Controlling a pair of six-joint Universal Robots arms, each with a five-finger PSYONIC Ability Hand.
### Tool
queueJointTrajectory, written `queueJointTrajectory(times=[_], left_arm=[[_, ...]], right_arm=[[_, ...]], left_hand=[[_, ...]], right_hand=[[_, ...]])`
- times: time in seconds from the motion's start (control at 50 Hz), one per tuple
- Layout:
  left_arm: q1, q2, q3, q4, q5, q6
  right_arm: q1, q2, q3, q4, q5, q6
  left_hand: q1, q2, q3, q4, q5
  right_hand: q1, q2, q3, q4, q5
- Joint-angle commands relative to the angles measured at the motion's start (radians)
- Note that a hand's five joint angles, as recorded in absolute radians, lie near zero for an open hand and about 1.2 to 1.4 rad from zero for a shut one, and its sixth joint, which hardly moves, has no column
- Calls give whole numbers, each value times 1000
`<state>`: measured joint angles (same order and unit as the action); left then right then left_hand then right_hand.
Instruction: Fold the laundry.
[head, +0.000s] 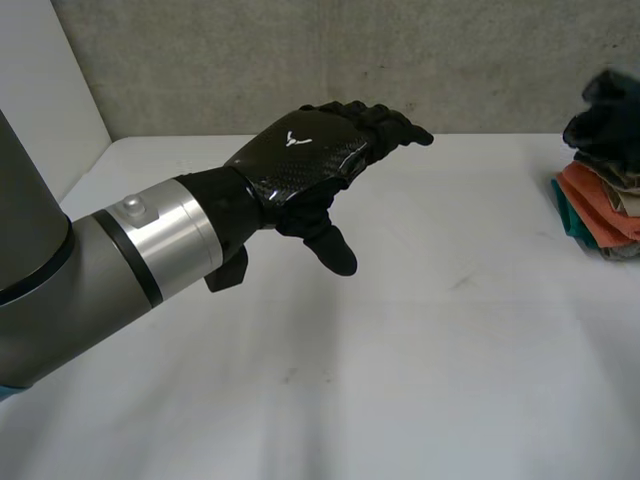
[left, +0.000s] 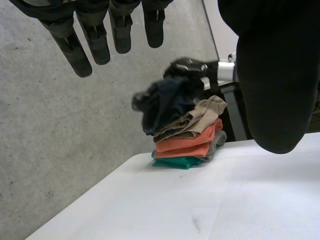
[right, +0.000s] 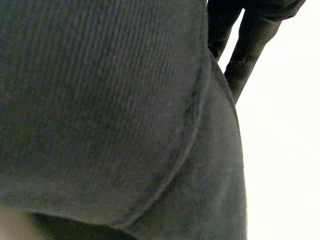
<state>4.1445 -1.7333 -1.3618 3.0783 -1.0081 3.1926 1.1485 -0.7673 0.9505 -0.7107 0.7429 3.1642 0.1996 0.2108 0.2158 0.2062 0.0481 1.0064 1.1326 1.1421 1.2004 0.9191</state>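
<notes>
The white table (head: 400, 350) is open throughout, save the clothes pile (head: 600, 195) at its right edge.

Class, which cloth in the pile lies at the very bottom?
The teal cloth, flat on the table; the orange cloth, tan cloth and dark cloth sit above it.

Right up close, a dark grey, finely ribbed cloth (right: 100, 100) hangs across the palm side of the black right hand (right: 247, 55). A curved stitched seam sweeps down through the fabric. The hand pokes out past the cloth's edge, and beside it lies the bright white table surface (right: 285, 150).
</notes>
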Motion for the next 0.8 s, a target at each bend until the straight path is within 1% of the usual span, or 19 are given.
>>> queueJointTrajectory(times=[0.02, 0.08, 0.14, 0.24, 0.26, 0.28, 0.3, 0.34, 0.36, 0.44, 0.5, 0.52, 0.58, 0.6, 0.66, 0.68, 0.74, 0.76, 0.8], left_arm=[[-1, 0, -22, 31, 0, 0], [-1, 0, -25, 33, 0, -2], [-1, 1, -25, 33, 0, -13], [-1, 6, -25, 34, 5, -46], [-1, 9, -25, 36, 5, -56], [-1, 9, -25, 37, 5, -59], [-1, 9, -25, 37, 5, -60], [-1, 11, -26, 37, 5, -62], [-1, 11, -26, 37, 5, -62], [-1, 17, -26, 37, 5, -62], [-1, 21, -26, 37, 5, -60], [-1, 23, -26, 37, 5, -62], [-3, 27, -26, 37, 5, -62], [-3, 29, -28, 37, 5, -62], [-3, 35, -29, 37, 5, -62], [-3, 37, -29, 37, 5, -62], [-4, 44, -31, 42, 5, -62], [-4, 47, -31, 43, 3, -62], [-4, 55, -31, 45, 2, -63]], right_arm=[[-84, 135, -13, -113, -105, 5], [-96, 190, -18, -145, -125, 5], [-96, 212, -9, -159, -137, 3], [-96, 198, 16, -158, -112, -1], [-96, 189, 23, -154, -103, 0], [-95, 156, 42, -142, -64, 0], [-93, 134, 56, -136, -34, -1], [-93, 83, 91, -118, 41, -3], [-92, 38, 121, -92, 112, -4], [-90, -61, 169, -14, 203, -16], [-92, -108, 188, 49, 201, -38], [-93, -137, 198, 100, 201, -64], [-96, -185, 224, 180, 208, -124], [-98, -222, 235, 229, 217, -174], [-105, -277, 238, 293, 239, -251], [-121, -315, 234, 331, 272, -292], [-139, -369, 226, 372, 338, -349], [-142, -406, 215, 385, 377, -377], [-141, -443, 208, 389, 407, -400]], left_hand=[[17, 6, 1, 10, -6], [17, 6, 1, 10, -6], [17, 6, 1, 10, -6], [17, 6, 1, 10, -6], [17, 6, 1, 10, -6], [17, 6, 1, 10, -6], [17, 6, 1, 10, -6], [20, 9, 4, 13, -3], [17, 6, 1, 10, -6], [17, 6, 1, 10, -6], [17, 6, 1, 10, -6], [17, 6, 1, 10, -6], [17, 6, 1, 10, -6], [17, 6, 1, 10, -6], [17, 6, 1, 10, -6], [17, 6, 1, 10, -6], [17, 6, 1, 10, -6], [17, 6, 1, 10, -6], [17, 6, 1, 10, -6]], right_hand=[[390, 264, 254, 196, 303], [390, 264, 254, 196, 303], [390, 264, 254, 196, 303], [390, 264, 254, 196, 303], [205, 79, 69, 11, 118], [-291, -417, -427, -485, -378], [-482, -608, -618, -676, -569], [-665, -791, -801, -859, -752], [-814, -940, -950, -1008, -901], [-832, -958, -968, -1026, -919], [-832, -958, -968, -1026, -919], [-832, -958, -968, -1026, -919], [-832, -958, -968, -1026, -919], [-832, -958, -968, -1026, -919], [-832, -958, -968, -1026, -919], [-832, -958, -968, -1026, -919], [-832, -958, -968, -1026, -919], [-832, -958, -968, -1026, -919], [-832, -958, -968, -1026, -919]])
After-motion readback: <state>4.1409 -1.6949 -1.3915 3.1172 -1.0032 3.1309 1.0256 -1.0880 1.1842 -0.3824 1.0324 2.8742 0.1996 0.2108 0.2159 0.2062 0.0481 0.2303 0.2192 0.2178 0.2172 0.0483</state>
